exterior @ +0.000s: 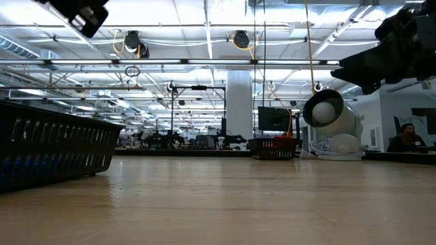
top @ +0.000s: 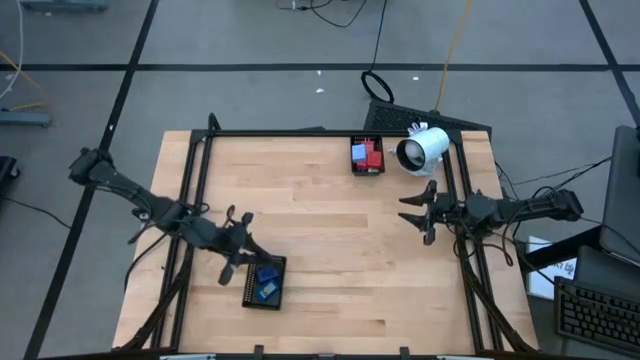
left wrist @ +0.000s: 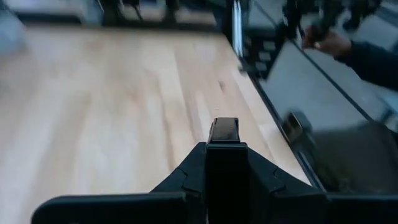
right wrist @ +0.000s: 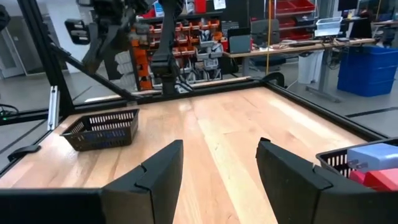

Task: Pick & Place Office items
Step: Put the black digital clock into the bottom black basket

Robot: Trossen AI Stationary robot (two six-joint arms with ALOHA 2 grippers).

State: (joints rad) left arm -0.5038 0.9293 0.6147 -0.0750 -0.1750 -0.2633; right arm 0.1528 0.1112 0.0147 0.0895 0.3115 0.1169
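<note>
My left gripper (top: 232,262) is raised over the table's near left part, just left of a black mesh tray (top: 265,283) that holds blue flat pieces (top: 267,280). It is shut on a small dark flat piece (left wrist: 224,129). My right gripper (top: 412,210) hangs open and empty above the table near its right edge; it also shows in the right wrist view (right wrist: 219,162). A second black tray (top: 367,155) at the far edge holds red and light-blue blocks (right wrist: 373,163). My left gripper pinches the dark flat piece between its two fingers. The piece's free end (left wrist: 224,124) sticks out past the fingertips (left wrist: 200,155). It is lifted clear of the table. The fingers hide the rest of it.
A white cylindrical device (top: 423,150) lies at the far right corner beside the far tray. Black frame rails (top: 190,180) run along the table's edges. A person's hand (left wrist: 329,43) shows beyond the table. Bare wood (top: 330,230) lies between the two trays.
</note>
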